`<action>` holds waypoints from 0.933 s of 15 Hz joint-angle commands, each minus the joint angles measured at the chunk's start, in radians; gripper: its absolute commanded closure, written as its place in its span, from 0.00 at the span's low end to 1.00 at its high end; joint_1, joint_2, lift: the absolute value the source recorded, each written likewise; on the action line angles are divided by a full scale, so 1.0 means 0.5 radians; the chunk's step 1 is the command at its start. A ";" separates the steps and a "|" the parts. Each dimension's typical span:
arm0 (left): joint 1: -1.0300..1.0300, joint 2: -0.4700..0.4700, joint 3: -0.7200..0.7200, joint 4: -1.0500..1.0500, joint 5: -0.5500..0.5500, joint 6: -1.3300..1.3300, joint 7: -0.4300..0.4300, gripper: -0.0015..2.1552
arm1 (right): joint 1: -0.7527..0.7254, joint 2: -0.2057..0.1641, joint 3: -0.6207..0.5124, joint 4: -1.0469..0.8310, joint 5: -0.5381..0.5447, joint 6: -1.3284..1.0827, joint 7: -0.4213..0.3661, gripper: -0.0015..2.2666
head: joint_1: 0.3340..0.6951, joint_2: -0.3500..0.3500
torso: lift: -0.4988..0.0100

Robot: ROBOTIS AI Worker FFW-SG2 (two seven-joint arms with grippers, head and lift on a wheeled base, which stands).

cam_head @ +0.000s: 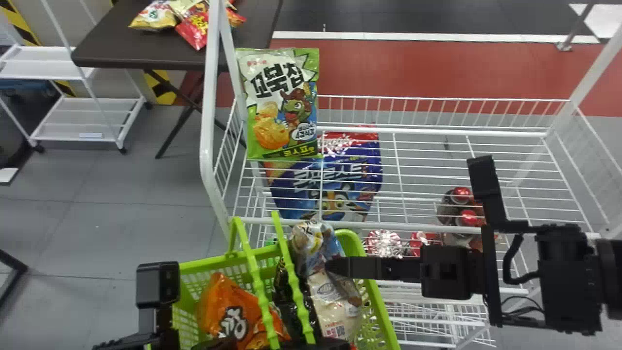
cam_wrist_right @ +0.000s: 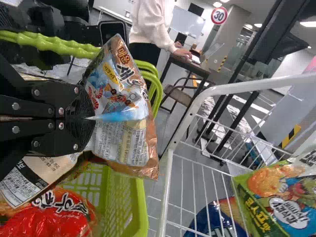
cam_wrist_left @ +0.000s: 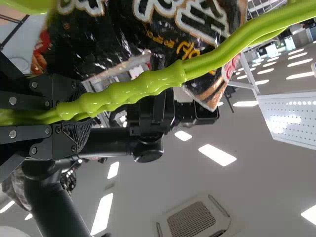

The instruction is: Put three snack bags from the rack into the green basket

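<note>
My right gripper [cam_head: 335,266] is above the right side of the green basket [cam_head: 374,301]. In the right wrist view that gripper [cam_wrist_right: 91,118] is shut on the pinched edge of a blue-and-orange snack bag [cam_wrist_right: 121,106]. At the basket's left is my left gripper [cam_head: 158,287]; the left wrist view has this gripper [cam_wrist_left: 64,116] shut on the green basket handle [cam_wrist_left: 133,91]. An orange bag [cam_head: 238,311], a black bag [cam_head: 286,291] and a cream bag [cam_head: 335,301] lie in the basket, with a red bag [cam_wrist_right: 59,215] too. A green bag [cam_head: 282,107] and blue bag [cam_head: 335,180] are on the rack.
The white wire rack [cam_head: 437,131] stands just beyond the basket, its thick left post [cam_head: 208,121] rising beside the green bag. Red-topped items [cam_head: 461,195] sit on a lower level. A brown table [cam_head: 121,48] with more bags is farther back left.
</note>
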 commanded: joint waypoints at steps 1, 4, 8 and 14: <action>0.000 -0.005 -0.012 -0.018 0.000 0.010 0.003 1.00 | 0.028 0.007 0.117 0.101 0.087 -0.146 0.009 0.99 | 1.00 0.60 | 0.98; 0.000 -0.005 -0.015 -0.024 0.000 0.016 0.003 1.00 | 0.031 0.010 0.279 0.187 0.206 -0.287 0.039 0.90 | 1.00 0.64 | 0.98; 0.006 -0.005 -0.006 -0.027 0.000 0.022 -0.003 1.00 | 0.046 0.007 0.285 0.168 0.182 -0.300 0.095 0.00 | 1.00 0.71 | 0.98; 0.009 -0.005 0.000 -0.024 0.000 0.016 -0.013 1.00 | 0.065 0.007 -0.058 0.205 -0.211 -0.208 0.119 0.03 | 1.00 0.66 | 0.98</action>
